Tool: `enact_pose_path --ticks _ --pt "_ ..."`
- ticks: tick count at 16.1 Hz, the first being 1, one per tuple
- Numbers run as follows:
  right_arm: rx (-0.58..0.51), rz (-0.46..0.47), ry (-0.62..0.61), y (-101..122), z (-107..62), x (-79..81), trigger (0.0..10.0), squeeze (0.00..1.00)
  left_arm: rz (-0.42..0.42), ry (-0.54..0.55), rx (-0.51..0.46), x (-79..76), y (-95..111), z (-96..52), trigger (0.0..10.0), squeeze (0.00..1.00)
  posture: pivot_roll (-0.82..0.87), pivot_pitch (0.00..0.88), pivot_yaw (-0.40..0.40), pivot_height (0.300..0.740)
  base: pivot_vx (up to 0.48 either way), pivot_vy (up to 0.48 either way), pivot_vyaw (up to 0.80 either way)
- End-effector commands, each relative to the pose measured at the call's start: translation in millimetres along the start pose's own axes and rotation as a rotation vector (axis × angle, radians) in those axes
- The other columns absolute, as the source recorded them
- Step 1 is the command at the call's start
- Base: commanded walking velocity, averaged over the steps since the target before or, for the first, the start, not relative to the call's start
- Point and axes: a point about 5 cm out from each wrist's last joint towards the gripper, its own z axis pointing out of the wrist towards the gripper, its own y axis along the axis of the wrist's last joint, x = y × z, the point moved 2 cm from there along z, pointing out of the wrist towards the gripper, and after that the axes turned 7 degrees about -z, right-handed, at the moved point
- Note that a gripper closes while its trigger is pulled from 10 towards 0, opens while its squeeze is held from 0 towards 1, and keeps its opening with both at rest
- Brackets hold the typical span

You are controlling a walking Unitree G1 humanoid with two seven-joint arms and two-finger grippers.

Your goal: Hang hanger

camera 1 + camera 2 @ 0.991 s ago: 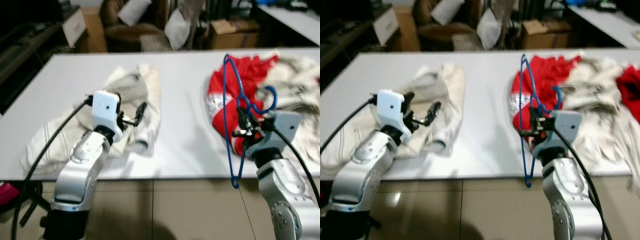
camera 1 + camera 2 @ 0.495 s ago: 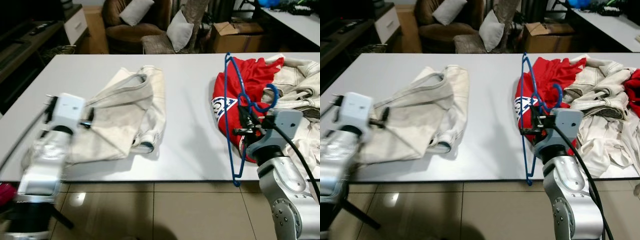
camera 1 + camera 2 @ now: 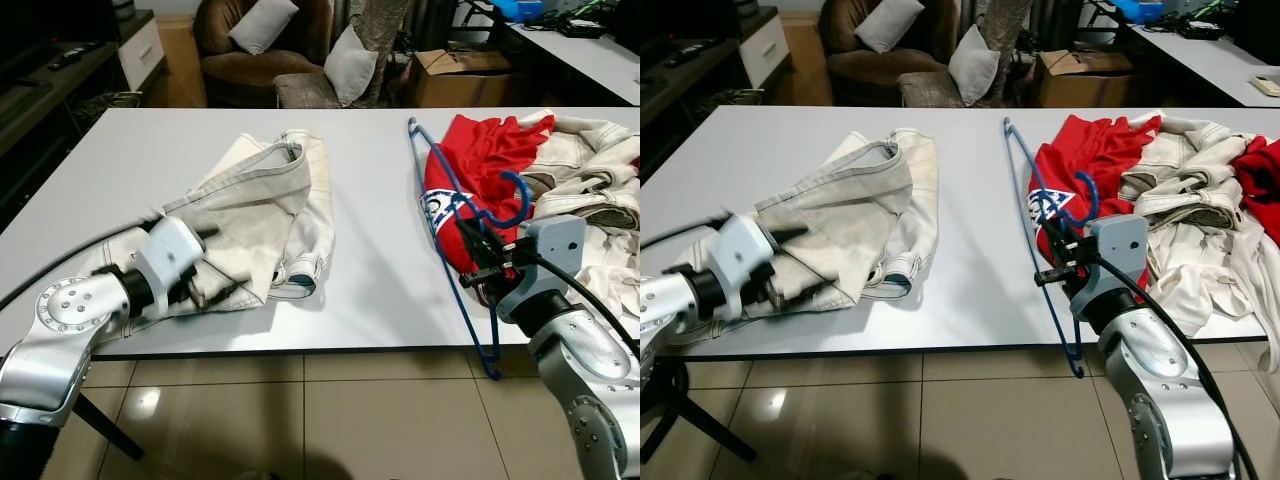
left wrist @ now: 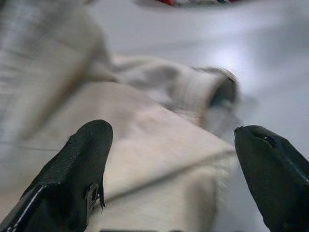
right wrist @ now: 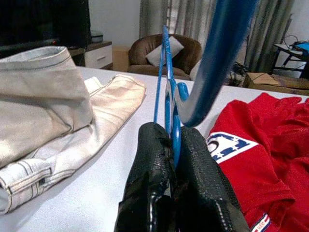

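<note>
A blue wire hanger [image 5: 227, 43] is pinched in my right gripper [image 5: 173, 133], which is shut on its wire just below the hook [image 3: 522, 195]. The hanger leans over the white table [image 3: 370, 280], its lower end hanging past the front edge, beside a red shirt [image 3: 485, 150]. My left gripper [image 4: 169, 140] is open, its fingers [image 4: 89, 150] spread low over cream trousers [image 3: 255, 195] near the table's front left. In the left eye view the left gripper [image 3: 215, 285] is blurred.
A heap of white garments [image 3: 590, 170] lies at the table's right end. Beyond the table stand a brown armchair with cushions [image 3: 265, 40] and a cardboard box [image 3: 455, 75]. A dark cabinet [image 3: 60, 80] runs along the left. Tiled floor lies in front.
My left arm has swung down and forward, bringing its gripper low over the cream trousers. The right gripper has tilted the hanger so that it leans more. The camera has shifted too.
</note>
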Motion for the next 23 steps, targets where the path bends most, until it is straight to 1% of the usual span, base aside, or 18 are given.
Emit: enact_pose_path --ticks 1,2,3,5,6,8,9,10,12,13,15,16,17,18,20,22,23 --pt "0.022 0.007 0.003 -5 -0.5 -3.4 10.0 0.00 0.039 -0.050 0.054 -4.8 -8 3.2 10.0 1.00 -0.13 0.000 0.012 0.740 0.000 0.000 0.00" --pt "0.024 0.003 -0.004 -6 -0.2 -3.7 10.0 0.00 0.101 -0.026 0.096 -1.9 -13 8.2 10.0 0.90 -0.12 0.000 0.021 0.740 0.000 0.000 0.00" --pt "0.024 0.006 -0.005 -6 -0.6 -2.0 10.0 0.00 0.147 -0.008 0.125 1.2 -17 10.7 10.0 0.00 -0.12 0.000 0.040 0.740 0.000 0.000 0.00" --pt "0.025 0.005 -0.008 -8 -2.2 6.3 10.0 0.00 0.227 0.099 0.202 15.5 -30 18.6 10.0 0.00 -0.14 0.000 0.078 0.740 0.000 0.000 0.00" --pt "0.025 0.005 -0.005 -9 -4.2 10.5 10.0 0.00 0.252 0.108 0.236 16.0 -37 20.5 10.0 0.00 -0.15 0.000 0.083 0.740 0.000 0.000 0.00" --pt "0.029 0.015 -0.014 -10 -7.1 11.3 10.0 0.00 0.214 0.126 0.236 15.4 -41 24.8 10.0 0.00 -0.15 0.000 0.086 0.740 0.000 0.000 0.00" --pt "0.034 0.019 -0.023 -12 -6.7 11.0 10.0 0.00 0.204 0.155 0.221 16.4 -43 29.8 0.0 0.00 -0.15 0.000 0.090 0.740 0.000 0.000 0.00" --pt "0.036 0.019 -0.025 -12 -6.5 11.2 10.0 0.00 0.204 0.154 0.222 15.0 -44 31.3 0.0 0.00 -0.14 0.000 0.089 0.740 0.000 0.000 0.00" --pt "0.034 0.027 -0.029 -12 -4.6 13.1 10.0 0.00 0.200 0.151 0.214 10.1 -49 38.7 0.0 0.00 -0.13 0.000 0.073 0.740 0.000 0.000 0.00" --pt "0.034 0.027 -0.028 -12 -3.5 13.5 10.0 0.00 0.183 0.155 0.212 9.9 -50 39.2 0.0 0.00 -0.13 0.000 0.068 0.740 0.000 0.000 0.00" --pt "0.024 0.035 -0.009 -9 2.0 15.5 10.0 0.00 0.145 0.191 0.219 12.9 -52 43.8 0.0 0.00 -0.11 0.000 0.054 0.740 0.000 0.000 0.00" --pt "0.024 0.032 -0.005 -9 3.8 16.0 10.0 0.00 0.112 0.199 0.211 12.8 -52 46.7 0.0 0.00 -0.10 0.000 0.053 0.740 0.000 0.000 0.00" --pt "0.019 0.033 -0.006 -9 6.2 16.6 10.0 0.00 0.065 0.207 0.193 12.3 -51 52.7 0.0 0.00 -0.10 0.000 0.052 0.740 0.000 0.000 0.00" --pt "0.011 0.040 -0.010 -7 8.0 18.9 10.0 0.00 0.041 0.211 0.179 12.7 -50 57.0 0.0 0.00 -0.10 0.000 0.054 0.740 0.000 0.000 0.00" --pt "0.010 0.038 -0.015 -7 7.5 20.1 10.0 0.00 0.030 0.225 0.179 14.5 -51 62.1 0.0 0.00 -0.12 0.000 0.065 0.740 0.000 0.000 0.00" --pt "0.008 0.035 -0.041 -6 5.3 17.5 10.0 0.00 0.021 0.234 0.188 15.8 -53 66.6 0.0 0.00 -0.13 0.000 0.081 0.740 0.000 0.000 0.00" --pt "0.005 0.038 -0.060 -6 3.5 16.6 10.0 0.00 0.002 0.239 0.185 17.1 -52 68.7 0.0 0.00 -0.15 0.000 0.095 0.740 0.000 0.000 0.00"
